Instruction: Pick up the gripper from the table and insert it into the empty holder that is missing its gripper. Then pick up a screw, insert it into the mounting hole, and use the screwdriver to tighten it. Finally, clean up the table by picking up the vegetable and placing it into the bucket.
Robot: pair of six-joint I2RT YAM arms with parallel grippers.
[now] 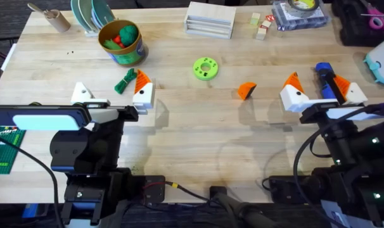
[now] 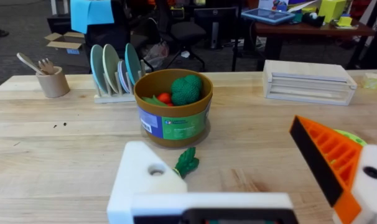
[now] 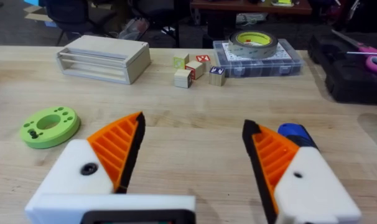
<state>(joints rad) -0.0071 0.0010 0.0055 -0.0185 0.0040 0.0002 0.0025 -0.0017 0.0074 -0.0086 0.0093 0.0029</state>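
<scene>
Overhead: your loose gripper (image 1: 246, 90) lies mid-table (image 1: 198, 126); the screwdriver (image 1: 326, 80) lies beside the right claw (image 1: 324, 95) fingers, which stand apart.
Left wrist: your left claw (image 2: 251, 180) is apart, its holder (image 2: 145, 177) bare; the vegetable (image 2: 187, 162) lies just before the bucket (image 2: 173, 118).
Right wrist: both orange pads (image 3: 117, 148) are fitted.

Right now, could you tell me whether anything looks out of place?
Yes: the left gripper has one bare white holder lacking its orange pad, and a loose orange gripper lies alone mid-table.
</scene>
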